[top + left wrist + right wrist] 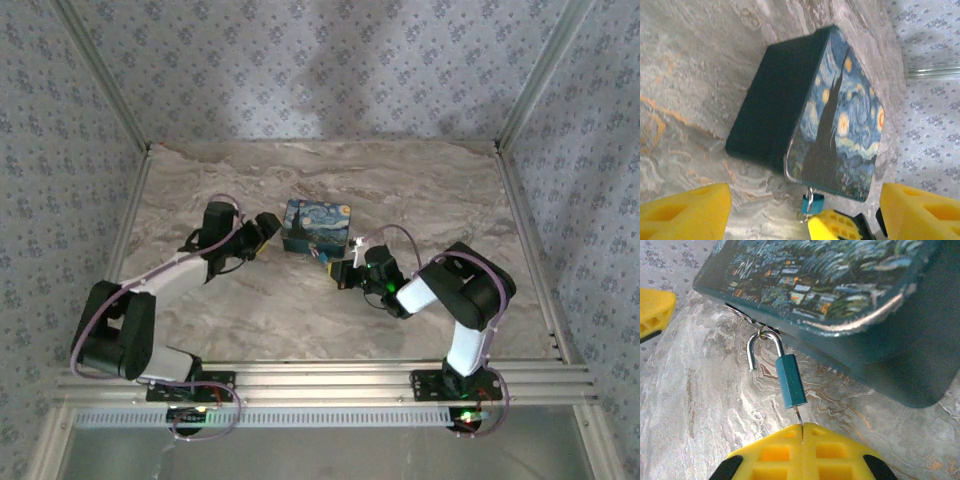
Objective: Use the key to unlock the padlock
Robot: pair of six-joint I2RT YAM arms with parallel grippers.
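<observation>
We see the padlock hooked to the clasp on the front edge of the painted box, which sits near the middle of the marbled surface. Its blue body slants away from the box toward the right jaws. Its silvery shackle is looped through the clasp, with one leg seated in the body and the other ending free beside it, so the lock stands open. Whether the body rests on the surface we cannot tell.

From the bottom of the body a thin metal blade runs straight into the seam between the right jaws' yellow pads. That blade is the key. The right jaws are closed on it, the pads pressed flat together and the key's head hidden between them. The padlock lies just beyond the tips of the right jaws, joined to them by the blade alone.

The left jaws stand wide open, gripping nothing. In the left wrist view their two yellow pads sit at the bottom corners, well apart, with the box ahead between them. The padlock shows at the box's lower edge, roughly midway between the pads and touching neither. From above, the left jaws are just beside the box's left side and the right jaws are at its near right corner.
</observation>
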